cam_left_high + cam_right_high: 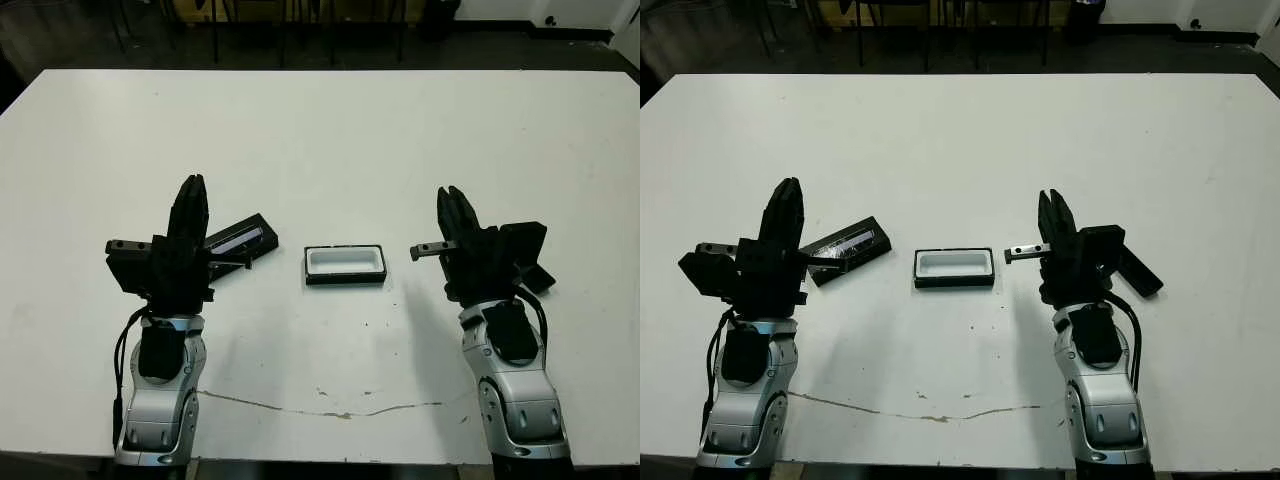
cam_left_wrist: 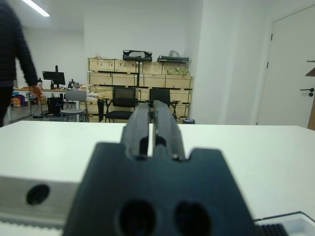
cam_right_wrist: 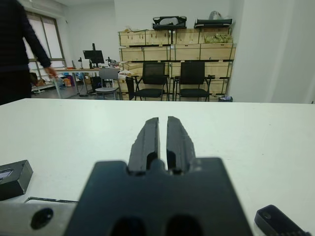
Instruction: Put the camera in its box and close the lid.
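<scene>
The box (image 1: 345, 279), a small black tray with a white lining, lies open in the middle of the white table. To its left the lid (image 1: 238, 240) lies at an angle, flat and black with a greyish strip. It sits just right of my left gripper (image 1: 192, 186), whose fingers are shut on nothing and point away over the table. My right gripper (image 1: 1052, 198) stands right of the box, also shut and holding nothing. The camera (image 1: 1140, 272), a narrow dark bar, lies on the table just right of that gripper, partly hidden behind it. It also shows as a dark corner (image 3: 280, 221).
A thin crack-like mark (image 1: 330, 410) runs across the table (image 1: 320, 150) near its front edge. Beyond the far edge are chairs (image 3: 192, 78), stacked wooden crates (image 2: 138, 73) and a person (image 3: 15, 54) standing to one side.
</scene>
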